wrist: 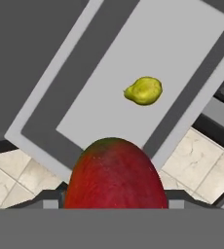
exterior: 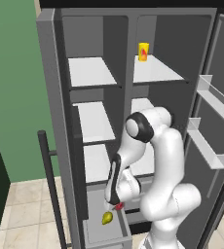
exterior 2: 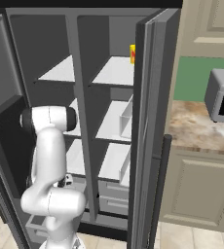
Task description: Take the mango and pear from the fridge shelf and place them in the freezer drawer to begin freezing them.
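Observation:
My gripper point(exterior: 118, 204) is shut on the mango point(exterior: 120, 206), a red fruit with a greenish top, and holds it just above the open freezer drawer point(exterior: 126, 227) at the bottom of the fridge. In the hand view the mango point(wrist: 115, 175) sits close up at the bottom, over the near rim of the freezer drawer point(wrist: 148, 53). The pear point(wrist: 143, 91), yellow-green, lies loose on the drawer floor. From the left base view the pear point(exterior: 107, 218) rests just left of and below the gripper. A white fridge shelf point(exterior: 97, 163) is above the drawer, bare.
A yellow carton point(exterior: 143, 51) stands on the upper right shelf. The right fridge door with its clear bins point(exterior: 209, 148) stands open close to the arm. A dark handle bar point(exterior: 49, 180) rises at left. A microwave point(exterior 2: 223, 95) sits on the counter beyond.

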Motion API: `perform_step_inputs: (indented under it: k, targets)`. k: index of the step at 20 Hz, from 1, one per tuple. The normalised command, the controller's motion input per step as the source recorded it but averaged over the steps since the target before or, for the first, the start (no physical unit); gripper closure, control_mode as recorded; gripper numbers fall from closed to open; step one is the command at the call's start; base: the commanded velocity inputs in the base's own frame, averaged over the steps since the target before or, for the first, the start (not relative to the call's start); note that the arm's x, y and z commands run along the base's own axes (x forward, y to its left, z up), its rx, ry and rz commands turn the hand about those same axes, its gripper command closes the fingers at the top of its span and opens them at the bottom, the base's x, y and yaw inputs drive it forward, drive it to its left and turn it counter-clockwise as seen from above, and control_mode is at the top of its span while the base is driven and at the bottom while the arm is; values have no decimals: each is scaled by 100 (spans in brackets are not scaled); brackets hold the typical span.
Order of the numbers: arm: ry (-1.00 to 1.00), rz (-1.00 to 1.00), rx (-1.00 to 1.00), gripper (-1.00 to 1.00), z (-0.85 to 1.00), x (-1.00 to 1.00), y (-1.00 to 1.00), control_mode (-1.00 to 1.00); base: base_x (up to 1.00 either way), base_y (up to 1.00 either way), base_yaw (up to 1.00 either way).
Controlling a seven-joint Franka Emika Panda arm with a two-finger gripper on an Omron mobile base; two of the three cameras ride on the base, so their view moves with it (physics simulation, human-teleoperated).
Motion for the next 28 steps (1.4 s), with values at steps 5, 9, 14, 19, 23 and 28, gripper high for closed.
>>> perform_step_inputs:
  k: [5, 9, 14, 19, 23, 28]
  targets:
    - [0, 0, -2, 100, -12, 4, 14, -100, 0, 0, 0]
    - [0, 0, -4, 100, -29, 8, 7, -100, 0, 0, 0]
    - [0, -2, -7, 100, -19, 27, 31, -100, 0, 0, 0]
    - [0, 0, -5, 100, -34, 32, 21, -100, 0, 0, 0]
    - [0, 0, 0, 100, -45, 31, 2, -100, 0, 0, 0]
    - [3, 0, 0, 100, -54, 43, 9, -100, 0, 0, 0]
